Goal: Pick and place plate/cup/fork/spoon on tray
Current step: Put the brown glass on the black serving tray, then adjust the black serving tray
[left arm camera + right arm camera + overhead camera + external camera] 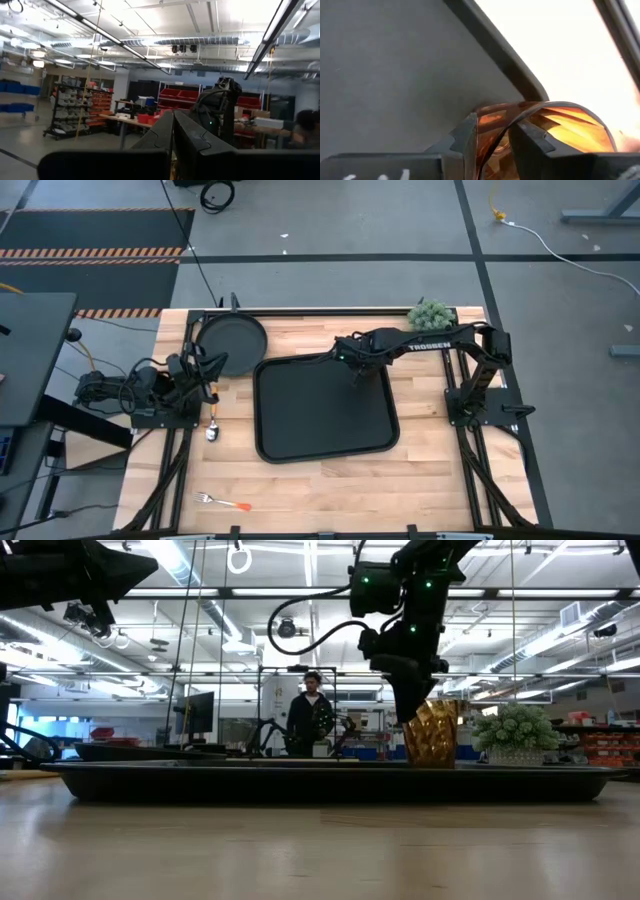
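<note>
Cup point(540, 125): your right gripper point(492, 145) has its jaws part open around the rim, and it stands upright on the tray point(300, 415), far-right corner.
Left gripper point(195, 375): jaws together, waiting beside the plate point(232, 340).
Fork point(222, 502), spoon point(212, 430): on the desk, yours next.

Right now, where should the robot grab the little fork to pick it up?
Probably by the orange handle of the fork, coming straight down from above. It lies flat on the table with open wood all around, and the handle is a straighter part to pinch than the tines.
</note>
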### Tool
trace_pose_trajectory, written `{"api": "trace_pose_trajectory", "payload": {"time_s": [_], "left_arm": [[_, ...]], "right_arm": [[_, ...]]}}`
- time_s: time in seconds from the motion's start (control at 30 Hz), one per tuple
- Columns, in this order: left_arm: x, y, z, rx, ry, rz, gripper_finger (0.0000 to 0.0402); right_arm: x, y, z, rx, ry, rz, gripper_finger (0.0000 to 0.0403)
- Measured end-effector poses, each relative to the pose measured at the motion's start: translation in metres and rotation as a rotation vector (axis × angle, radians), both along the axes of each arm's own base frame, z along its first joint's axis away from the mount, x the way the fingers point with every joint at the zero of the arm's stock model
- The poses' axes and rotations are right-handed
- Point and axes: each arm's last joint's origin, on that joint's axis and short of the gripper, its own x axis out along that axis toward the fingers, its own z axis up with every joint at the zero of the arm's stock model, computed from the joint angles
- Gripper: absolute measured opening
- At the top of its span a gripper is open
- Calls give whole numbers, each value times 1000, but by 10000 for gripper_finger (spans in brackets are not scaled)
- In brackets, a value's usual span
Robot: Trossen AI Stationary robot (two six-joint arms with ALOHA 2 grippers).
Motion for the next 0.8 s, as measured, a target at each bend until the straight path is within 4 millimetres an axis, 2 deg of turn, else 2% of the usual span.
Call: {"api": "trace_pose_trajectory", "payload": {"time_s": [0.33,0.63,0.73,0.8], "left_arm": [[0,0,0,20,9,12,20],[0,0,0,20,9,11,20],[0,0,0,20,9,11,20],[0,0,0,20,10,11,20]], "right_arm": [[3,-3,5,-32,-38,-18,114],[16,-5,46,-101,-120,-9,114],[22,5,60,-96,-171,-13,114],[26,19,64,-48,-225,-24,114]]}}
